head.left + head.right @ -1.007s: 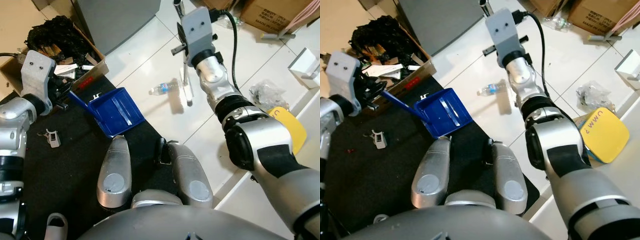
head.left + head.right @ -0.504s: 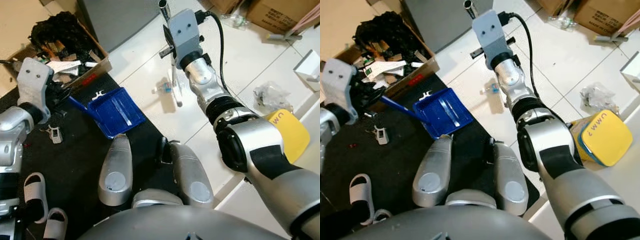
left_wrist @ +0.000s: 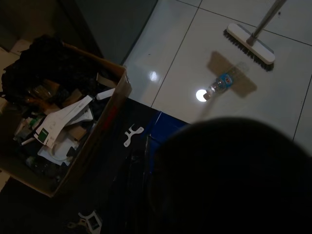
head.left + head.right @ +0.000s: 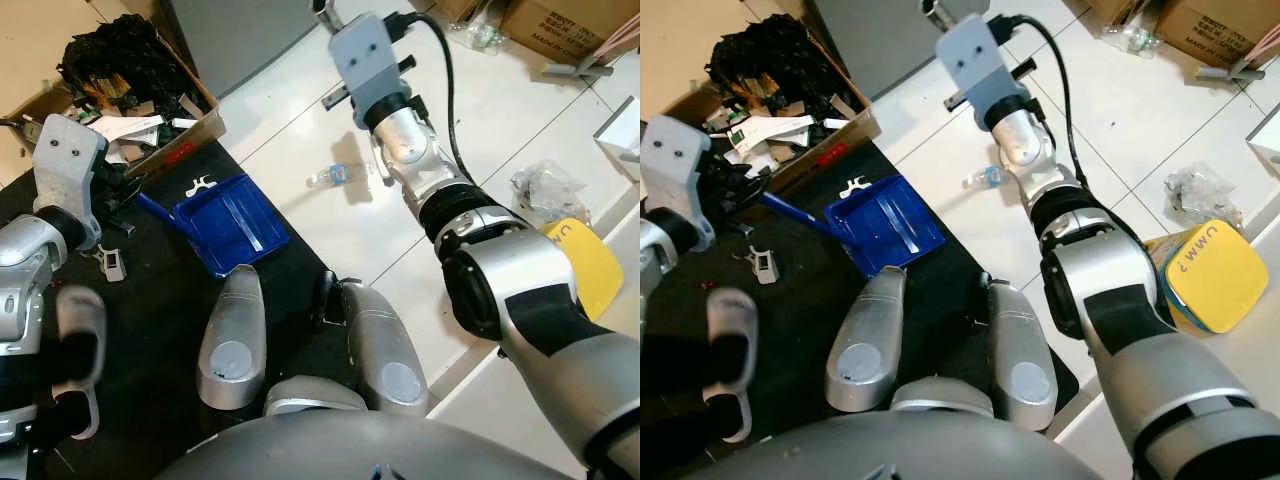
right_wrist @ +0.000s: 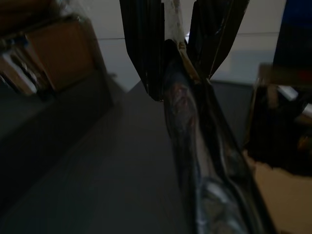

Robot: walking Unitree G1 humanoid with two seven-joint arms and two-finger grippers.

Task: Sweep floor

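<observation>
While the right gripper is clamping the broom handle, the brush head is held up off the floor near a bottle; the left gripper's state I cannot tell.

My unit: two silver, segmented arms with black joint bands. Right arm ends in a grey box-shaped wrist housing with two dark dots and a thick black cable looping off it. Left arm carries a matching grey housing. Two rounded silver thigh shells with circular caps sit below. Black fingers glossy.
</observation>
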